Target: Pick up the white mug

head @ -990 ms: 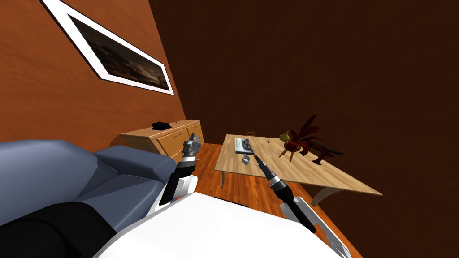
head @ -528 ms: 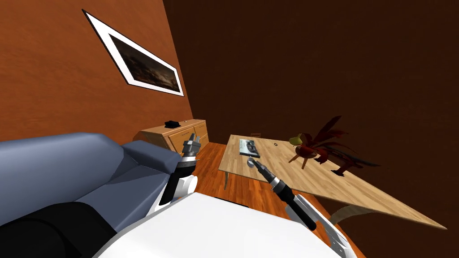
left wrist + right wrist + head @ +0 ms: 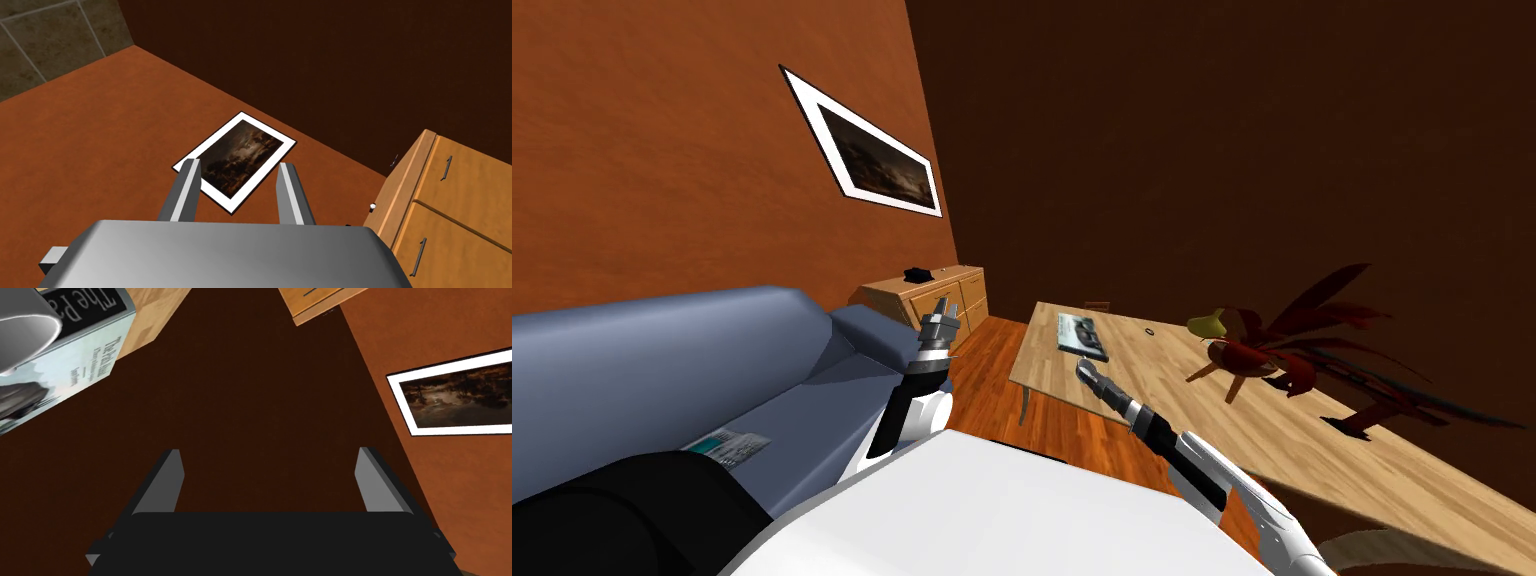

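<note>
Wooden bench [image 3: 1152, 360] in head view, book [image 3: 1082, 335] at far left end, right claw [image 3: 1081, 367] just before it; left claw [image 3: 945, 304] by sofa [image 3: 712, 350]. Left wrist: fingers parted, empty. Right wrist: fingers wide, empty; white mug [image 3: 20, 330] beside book, outside claw.

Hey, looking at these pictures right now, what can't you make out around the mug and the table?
- Mug, right wrist view: cut off by the picture's corner, so its handle and base are unseen.
- Book title, right wrist view: partly covered by the mug; it reads as far as "The Pa".
- Dark thing on the cabinet, head view: too small to name.
- Ring on the table, head view: too small to identify.
</note>
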You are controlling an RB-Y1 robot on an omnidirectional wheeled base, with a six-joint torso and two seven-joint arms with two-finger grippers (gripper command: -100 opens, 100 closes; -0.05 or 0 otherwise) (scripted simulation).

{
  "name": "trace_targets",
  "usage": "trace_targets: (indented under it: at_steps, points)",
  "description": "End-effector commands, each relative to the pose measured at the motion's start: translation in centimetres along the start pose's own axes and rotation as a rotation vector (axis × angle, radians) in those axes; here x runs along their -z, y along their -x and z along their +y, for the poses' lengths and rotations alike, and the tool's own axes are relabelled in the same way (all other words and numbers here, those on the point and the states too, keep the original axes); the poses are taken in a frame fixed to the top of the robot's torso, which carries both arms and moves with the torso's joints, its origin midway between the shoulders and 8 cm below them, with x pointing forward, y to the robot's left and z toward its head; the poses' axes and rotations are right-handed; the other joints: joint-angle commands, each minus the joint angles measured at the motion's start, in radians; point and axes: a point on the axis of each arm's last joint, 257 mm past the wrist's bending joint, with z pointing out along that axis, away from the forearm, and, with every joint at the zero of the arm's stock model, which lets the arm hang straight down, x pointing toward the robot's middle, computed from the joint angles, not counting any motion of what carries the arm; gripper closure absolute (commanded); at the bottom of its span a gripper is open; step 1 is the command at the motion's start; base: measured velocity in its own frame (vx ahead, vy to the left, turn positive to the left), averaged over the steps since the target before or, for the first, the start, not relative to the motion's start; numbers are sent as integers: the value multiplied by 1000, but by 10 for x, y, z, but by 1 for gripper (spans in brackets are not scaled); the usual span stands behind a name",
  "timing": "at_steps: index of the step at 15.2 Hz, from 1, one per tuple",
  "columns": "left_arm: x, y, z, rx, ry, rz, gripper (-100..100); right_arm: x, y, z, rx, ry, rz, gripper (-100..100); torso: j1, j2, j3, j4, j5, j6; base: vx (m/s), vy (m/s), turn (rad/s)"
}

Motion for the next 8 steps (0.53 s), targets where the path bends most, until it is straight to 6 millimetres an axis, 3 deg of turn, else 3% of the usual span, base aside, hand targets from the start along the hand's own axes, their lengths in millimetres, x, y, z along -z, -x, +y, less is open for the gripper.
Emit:
trace_targets:
  at_steps: [1,4,8]
  points:
    - [0,0,0,0,0,0,0,7,-11,-18,62,-18,72,-100,0,0,0,0,0,0,11,29,211]
    - [0,0,0,0,0,0,0,21,-25,-45,108,-58,142,-100,0,0,0,0,0,-1,21,30,240]
    - [0,0,0,0,0,0,0,33,-33,-65,156,-83,205,-100,1,0,0,0,0,-1,15,29,120]
